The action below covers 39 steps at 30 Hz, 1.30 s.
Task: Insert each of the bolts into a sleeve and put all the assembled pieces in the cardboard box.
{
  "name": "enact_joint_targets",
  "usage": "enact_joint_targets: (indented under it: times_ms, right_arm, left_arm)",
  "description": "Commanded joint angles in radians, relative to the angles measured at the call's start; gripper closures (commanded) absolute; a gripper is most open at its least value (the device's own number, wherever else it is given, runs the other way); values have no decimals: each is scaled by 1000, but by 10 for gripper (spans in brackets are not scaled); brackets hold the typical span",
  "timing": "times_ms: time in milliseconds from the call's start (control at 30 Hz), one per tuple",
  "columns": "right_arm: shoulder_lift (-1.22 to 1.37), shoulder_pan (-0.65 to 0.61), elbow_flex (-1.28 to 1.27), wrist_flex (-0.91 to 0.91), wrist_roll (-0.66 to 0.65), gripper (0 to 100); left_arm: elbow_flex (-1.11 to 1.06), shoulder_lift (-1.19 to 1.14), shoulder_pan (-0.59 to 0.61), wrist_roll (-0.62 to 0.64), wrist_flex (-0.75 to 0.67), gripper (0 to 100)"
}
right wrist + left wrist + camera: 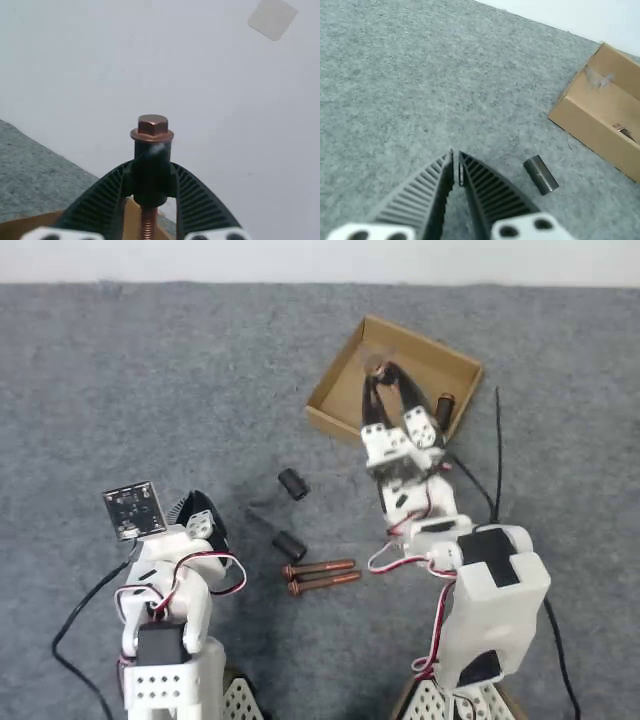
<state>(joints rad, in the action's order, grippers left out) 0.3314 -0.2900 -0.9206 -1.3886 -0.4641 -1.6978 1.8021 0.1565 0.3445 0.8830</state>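
The right jaws, at the end of the right arm (490,590), are closed firmly on a black sleeve (150,165) with a copper bolt (152,127) through it; the six-sided head sticks out beyond the tips, and the threaded shank shows behind the sleeve, between the two fingers; these jaws hang over the opening of the cardboard box (335,425); a second assembled piece (445,405) lies inside the box, to one side of the tips, close against a wall.

The left jaws, at the end of the left arm (165,630), are almost closed, with only a thin slit between the tips, and they hold nothing; they are over the worktop (150,370), and I cannot tell if they touch it; a loose sleeve (540,174) lies a little ahead of them, on the box side, apart from the tips.

Between the two pairs of jaws the high view shows one free sleeve (292,483) and a nearer sleeve (289,541); two bare bolts (318,567) lie side by side, almost touching, just behind the nearer sleeve, toward the arm bases.

The worktop is a grey, felt-like cover; beyond the box it ends at a white wall (100,60); a black cable (497,440) runs past the box on the outer side of the right jaws; ahead of the left jaws and on their outer side there is wide bare grey surface up to that wall.
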Motion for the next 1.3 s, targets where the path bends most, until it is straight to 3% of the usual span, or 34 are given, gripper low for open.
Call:
enact_joint_targets:
  times_ms: [0, 167, 667, 933, 1100, 1267]
  right_arm:
    - [-67, 39, 161, 131, -9, 991]
    - [-68, 41, 269, 367, 2, 991]
    - [-67, 61, 549, 1165, 15, 991]
    - [-56, 114, 772, 1557, 307, 992]
    - [-54, 139, 930, 1873, 387, 992]
    - [7, 142, 1023, 2046, 417, 992]
  left_arm:
    - [12, 5, 0, -43, 5, 989]
    - [12, 5, 0, -97, 5, 989]
    - [12, 3, 0, -98, 5, 989]
    - [12, 3, 0, -98, 5, 989]
    - [12, 3, 0, -98, 5, 989]
    - [12, 3, 0, -98, 5, 989]
